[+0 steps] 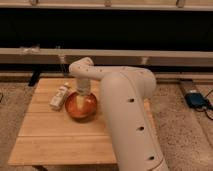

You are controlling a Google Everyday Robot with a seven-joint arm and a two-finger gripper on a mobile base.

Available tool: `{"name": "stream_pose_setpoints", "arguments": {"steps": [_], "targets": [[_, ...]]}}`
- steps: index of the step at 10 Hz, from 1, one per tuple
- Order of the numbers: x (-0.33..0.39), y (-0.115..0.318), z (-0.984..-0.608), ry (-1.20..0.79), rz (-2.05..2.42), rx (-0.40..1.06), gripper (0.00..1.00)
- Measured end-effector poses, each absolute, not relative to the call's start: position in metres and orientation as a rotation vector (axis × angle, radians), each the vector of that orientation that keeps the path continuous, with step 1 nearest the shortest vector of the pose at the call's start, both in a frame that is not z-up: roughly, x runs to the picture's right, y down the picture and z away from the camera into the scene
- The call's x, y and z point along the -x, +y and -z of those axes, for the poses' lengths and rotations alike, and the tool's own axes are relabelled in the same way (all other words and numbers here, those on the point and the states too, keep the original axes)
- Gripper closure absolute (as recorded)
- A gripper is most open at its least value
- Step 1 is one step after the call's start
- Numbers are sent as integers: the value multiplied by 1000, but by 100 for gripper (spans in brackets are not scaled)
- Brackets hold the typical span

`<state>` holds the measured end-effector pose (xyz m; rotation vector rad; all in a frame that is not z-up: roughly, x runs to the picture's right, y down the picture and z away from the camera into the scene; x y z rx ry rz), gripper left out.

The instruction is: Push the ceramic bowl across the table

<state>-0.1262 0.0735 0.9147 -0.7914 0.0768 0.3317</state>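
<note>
On table (50,135), gripper (83,98) down in ceramic bowl (75,112); grip state cannot tell; bottle (59,96) just beside bowl

The arm (125,110) is creamy white — fat, smooth and round like a big tube. It gets thinner toward a rounded bend. Small dark dots run in a row down its side. The end effector (82,96) at its thin end is pale too, down in the ceramic bowl (76,112).
</note>
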Motion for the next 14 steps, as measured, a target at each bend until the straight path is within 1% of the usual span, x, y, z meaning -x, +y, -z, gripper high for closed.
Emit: {"name": "stream_pose_setpoints", "arguments": {"steps": [5,11,14], "targets": [[97,48,-939,116,-335,755,20],[65,21,-949,137,-364,711,20],[50,9,-949,129,-396,686,20]]}}
